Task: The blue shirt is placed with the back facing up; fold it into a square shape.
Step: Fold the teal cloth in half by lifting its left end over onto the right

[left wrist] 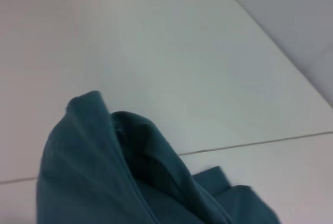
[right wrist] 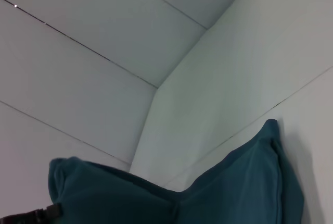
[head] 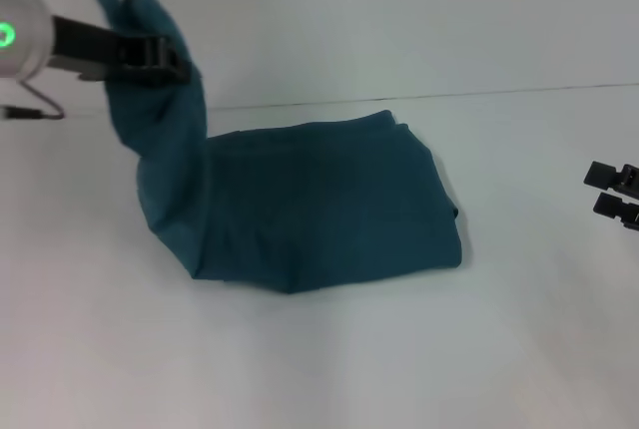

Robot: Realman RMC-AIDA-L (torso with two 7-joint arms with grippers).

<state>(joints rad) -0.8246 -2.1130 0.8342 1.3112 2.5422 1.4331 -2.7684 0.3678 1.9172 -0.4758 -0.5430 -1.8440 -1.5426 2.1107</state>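
I see the left claw [head: 165, 58] in the upper left of the head view, pinching one end of the blue shirt [head: 319, 205] and holding it lifted above the surface [head: 329, 359]; the cloth hangs from the claw in a steep drape down to the rest of the shirt, which lies folded and flat in the middle of the frame; a tuft of fabric pokes above the claw. The right claw [head: 617, 192] sits at the right edge of the frame, well apart from the shirt, holding nothing; it is spread open.
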